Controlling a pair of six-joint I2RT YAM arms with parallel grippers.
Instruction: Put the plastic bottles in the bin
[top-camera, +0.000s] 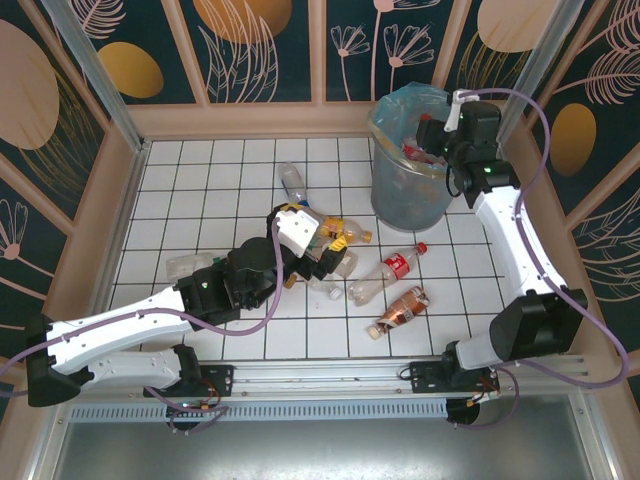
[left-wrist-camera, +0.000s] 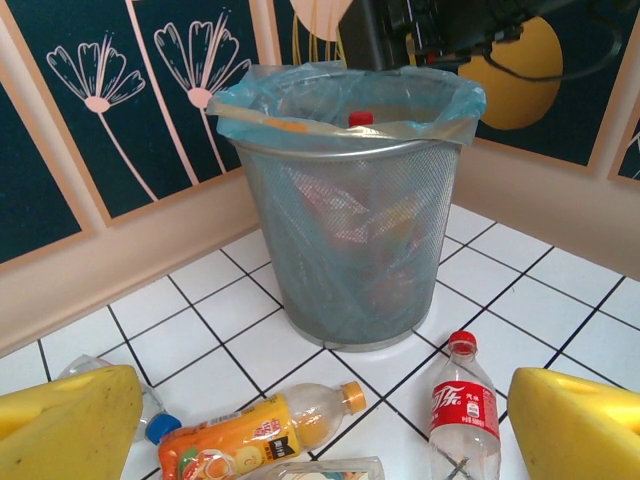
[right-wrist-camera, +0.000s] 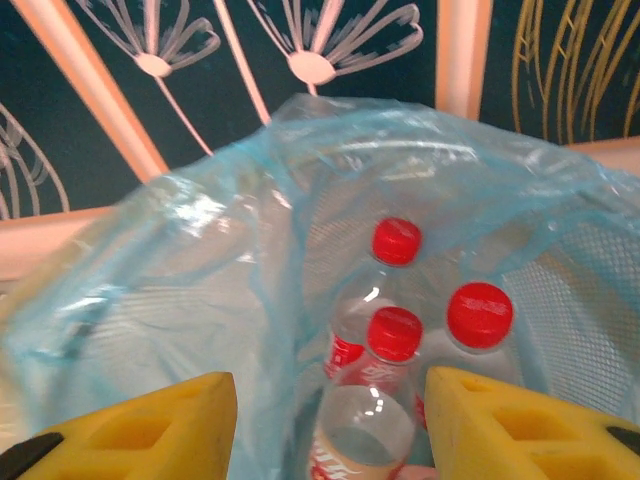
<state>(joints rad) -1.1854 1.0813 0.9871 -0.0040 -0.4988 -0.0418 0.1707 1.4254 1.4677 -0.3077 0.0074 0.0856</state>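
Note:
The bin stands at the back right, grey mesh with a light-blue bag. My right gripper hangs open over its rim; in the right wrist view the yellow fingers stand wide apart above red-capped bottles inside the bag. My left gripper is open above a cluster of bottles mid-floor. Between its fingers the left wrist view shows an orange-label bottle, a red-label bottle and the bin beyond. A brown-label bottle lies nearer the front.
A clear bottle lies at the back centre and another at the left beside my left arm. A blue-capped bottle lies by the left finger. Low beige walls ring the tiled floor.

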